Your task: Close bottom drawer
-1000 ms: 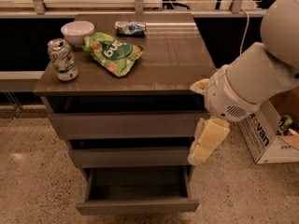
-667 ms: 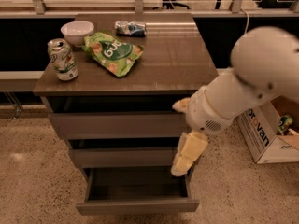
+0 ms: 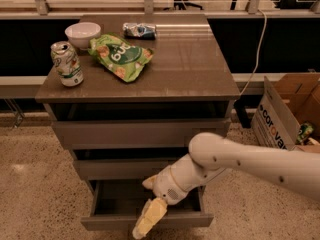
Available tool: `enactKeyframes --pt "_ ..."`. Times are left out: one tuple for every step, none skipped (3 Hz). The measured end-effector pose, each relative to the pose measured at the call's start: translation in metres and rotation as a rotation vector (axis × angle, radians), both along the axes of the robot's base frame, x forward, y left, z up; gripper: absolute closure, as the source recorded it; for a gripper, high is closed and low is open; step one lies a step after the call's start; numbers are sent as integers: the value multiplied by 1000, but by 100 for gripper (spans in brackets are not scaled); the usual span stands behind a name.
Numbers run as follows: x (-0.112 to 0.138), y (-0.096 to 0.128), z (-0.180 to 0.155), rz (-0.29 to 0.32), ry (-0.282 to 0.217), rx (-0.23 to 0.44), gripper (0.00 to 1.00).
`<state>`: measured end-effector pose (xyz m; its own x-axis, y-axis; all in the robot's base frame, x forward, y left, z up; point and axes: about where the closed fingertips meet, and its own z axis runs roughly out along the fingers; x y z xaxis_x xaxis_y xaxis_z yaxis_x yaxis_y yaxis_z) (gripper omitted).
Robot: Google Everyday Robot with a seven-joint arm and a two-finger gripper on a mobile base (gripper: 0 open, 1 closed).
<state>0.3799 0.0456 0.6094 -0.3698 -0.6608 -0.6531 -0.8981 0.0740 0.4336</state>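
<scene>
The bottom drawer (image 3: 112, 221) is the lowest of three grey-brown drawers in the cabinet and stands pulled out, its shallow box empty inside. My gripper (image 3: 149, 219) hangs at the end of the white arm, which reaches in from the right. It is low down at the drawer's front panel, near its middle, and partly covers the panel. I cannot tell if it touches the panel.
The middle drawer (image 3: 117, 168) and top drawer (image 3: 135, 132) sit above. On the cabinet top (image 3: 190, 69) are a soda can (image 3: 66, 63), a white bowl (image 3: 82, 34), a green chip bag (image 3: 120, 56) and a silver-and-blue can lying on its side. A cardboard box (image 3: 287, 111) stands at the right on the speckled floor.
The arm has swung down and to the left. The gripper moved from beside the upper drawers at the right down to the bottom drawer's front panel.
</scene>
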Motion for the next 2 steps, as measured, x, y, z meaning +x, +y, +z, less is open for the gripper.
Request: enactKeyframes --pt "-4 7 -33 -20 71 31 0" --pt "-3 7 -37 -10 108 36 0"
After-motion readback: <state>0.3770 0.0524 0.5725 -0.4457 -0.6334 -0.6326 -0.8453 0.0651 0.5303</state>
